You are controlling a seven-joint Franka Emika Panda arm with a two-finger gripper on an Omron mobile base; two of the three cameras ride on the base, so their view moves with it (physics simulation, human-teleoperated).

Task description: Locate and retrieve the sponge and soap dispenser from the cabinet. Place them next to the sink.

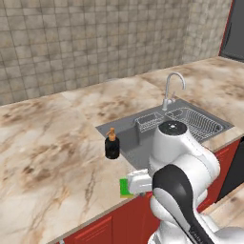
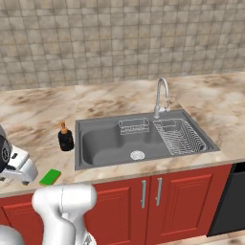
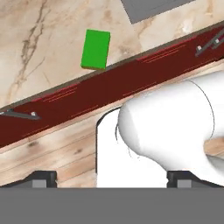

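The sponge (image 2: 50, 177) lies flat on the marbled desk (image 2: 38, 112), close to its near edge and a little left of the sink's (image 2: 95, 143) near left corner. In the left base view the sponge (image 1: 125, 188) is partly covered by the arm's white wrist, with a green strip showing at the desk edge. From the hand view the sponge (image 3: 96, 49) is a plain green rectangle, nothing touching it, its near end just short of the desk's edge above the red base cupboards (image 3: 109, 87).

The soap dispenser (image 2: 65, 137) stands upright on the desk just left of the sink, farther back than the sponge and apart from it. In the left base view the soap dispenser (image 1: 112, 144) sits right at the basin's left rim, pump top up.

The sink holds a wire rack (image 2: 182, 136) in its right part and a small basket (image 2: 134, 126) at the far wall; the faucet (image 2: 161, 98) rises behind, at the far rim.

The gripper's fingertips sit at the bottom of the hand view, low, with wooden floor (image 3: 48, 153) behind them. Whether the gripper is wide or narrow I cannot tell; it holds nothing that shows.
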